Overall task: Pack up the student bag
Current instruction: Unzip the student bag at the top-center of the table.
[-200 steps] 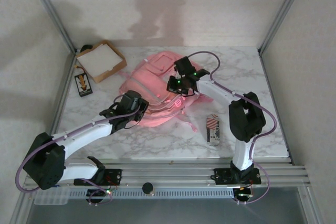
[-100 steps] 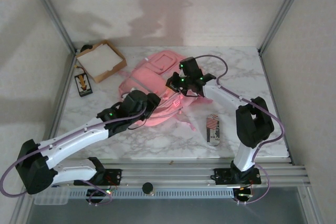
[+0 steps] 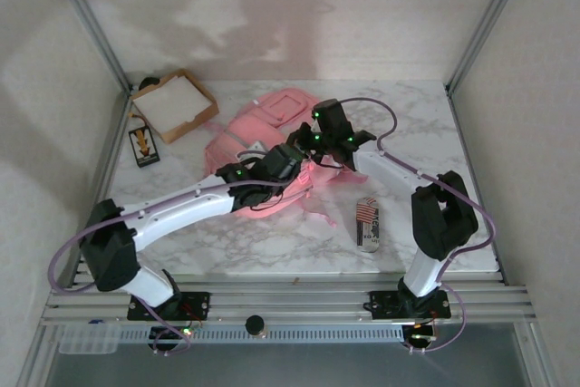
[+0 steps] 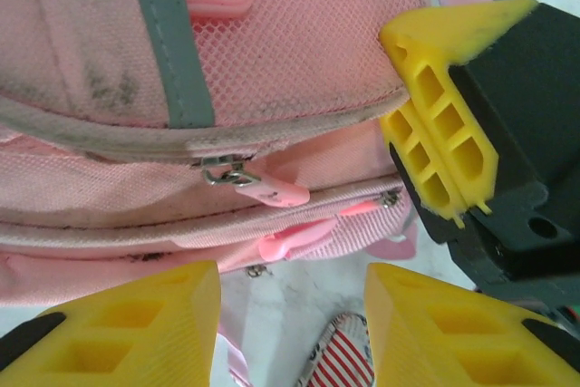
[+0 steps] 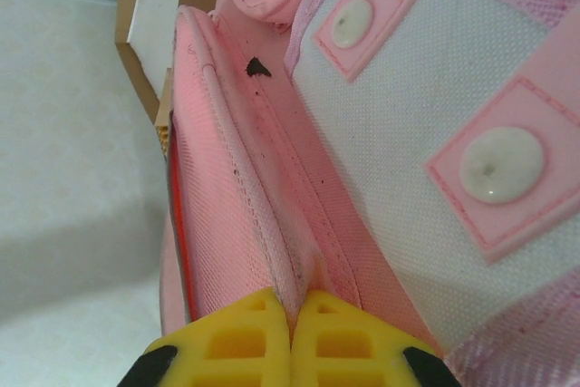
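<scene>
The student bag [image 3: 258,129], a pink backpack, lies mid-table with its near right edge raised. My right gripper [image 3: 311,144] is shut on a fold of the bag's pink fabric beside a seam [image 5: 292,324]. White round patches on the bag [image 5: 494,165] show to its right. My left gripper [image 3: 294,168] hovers at the bag's front edge, close to the right gripper. It is open [image 4: 290,324], with bare table and the tip of a flag-striped pouch showing between its fingers. Pink zip pulls [image 4: 272,191] lie just beyond them. A yellow fingertip of the right gripper [image 4: 435,124] shows at upper right.
A flag-striped pouch [image 3: 366,222] lies on the marble right of the bag, its tip [image 4: 343,362] below my left gripper. A shallow cardboard box [image 3: 175,104] stands at the back left, a dark card [image 3: 142,144] in front of it. Frame posts stand at the far corners.
My left arm has swung right across the bag's front, up to the right gripper, and its jaws have widened. The right gripper has kept its pinch and shifted slightly back.
</scene>
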Robot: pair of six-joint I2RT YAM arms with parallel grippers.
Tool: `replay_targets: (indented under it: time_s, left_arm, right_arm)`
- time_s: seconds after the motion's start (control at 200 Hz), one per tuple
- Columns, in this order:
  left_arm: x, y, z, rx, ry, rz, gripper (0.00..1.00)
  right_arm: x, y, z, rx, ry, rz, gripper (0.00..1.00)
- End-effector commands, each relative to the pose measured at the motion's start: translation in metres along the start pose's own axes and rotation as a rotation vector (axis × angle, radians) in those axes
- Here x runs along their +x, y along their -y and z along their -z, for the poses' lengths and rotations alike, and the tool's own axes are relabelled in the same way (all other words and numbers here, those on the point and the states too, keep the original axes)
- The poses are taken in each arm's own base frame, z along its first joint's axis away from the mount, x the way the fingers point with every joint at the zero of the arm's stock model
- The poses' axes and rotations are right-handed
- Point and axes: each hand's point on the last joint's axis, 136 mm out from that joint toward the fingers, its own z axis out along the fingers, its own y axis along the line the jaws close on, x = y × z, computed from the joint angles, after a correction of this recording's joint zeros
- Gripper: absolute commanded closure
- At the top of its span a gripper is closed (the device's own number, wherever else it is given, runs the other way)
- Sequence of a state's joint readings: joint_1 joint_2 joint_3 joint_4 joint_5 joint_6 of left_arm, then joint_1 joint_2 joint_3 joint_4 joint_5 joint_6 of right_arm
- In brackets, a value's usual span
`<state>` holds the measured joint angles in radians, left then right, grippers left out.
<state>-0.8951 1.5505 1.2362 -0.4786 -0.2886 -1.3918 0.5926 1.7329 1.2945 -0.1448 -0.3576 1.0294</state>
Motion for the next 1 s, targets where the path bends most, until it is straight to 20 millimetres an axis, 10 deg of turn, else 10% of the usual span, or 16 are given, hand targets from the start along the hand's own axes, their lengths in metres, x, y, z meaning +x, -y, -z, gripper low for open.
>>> replay_targets:
  time_s: [0.0,0.476,0.991]
  left_arm:
    - [-0.018,-0.017,0.006,-0.114,0.119,-0.006,0.54]
    - [-0.024,-0.048,-0.03,-0.269,0.199,0.198,0.62]
    - [-0.033,-0.046,-0.02,-0.242,0.222,0.169,1.0]
  right_arm:
    - [-0.006,-0.054,0.023,-0.19,0.04,0.052,1.0]
    - [-0.003,-0.054,0.021,-0.232,0.049,0.017,1.0]
    - [-0.02,-0.049,0.032,-0.203,0.096,0.051,1.0]
